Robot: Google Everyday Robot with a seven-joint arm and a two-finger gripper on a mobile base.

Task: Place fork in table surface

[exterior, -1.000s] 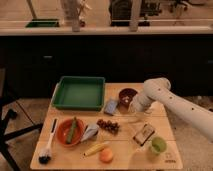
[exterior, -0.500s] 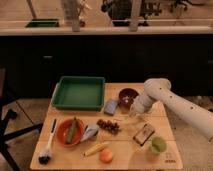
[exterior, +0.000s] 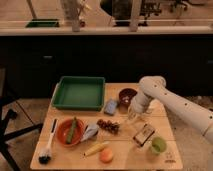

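End effector (exterior: 133,117), grip state unclear, low over table surface (exterior: 165,131) beside maroon bowl (exterior: 127,94); no legible writing.

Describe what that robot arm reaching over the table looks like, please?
The arm is smooth and white, built of thick rounded tube sections joined at a bulbous elbow. It narrows toward the gripper, a paler, slimmer end piece over the wooden table surface beside the dark maroon bowl. No cables or lettering are visible on it, only small dark dots.
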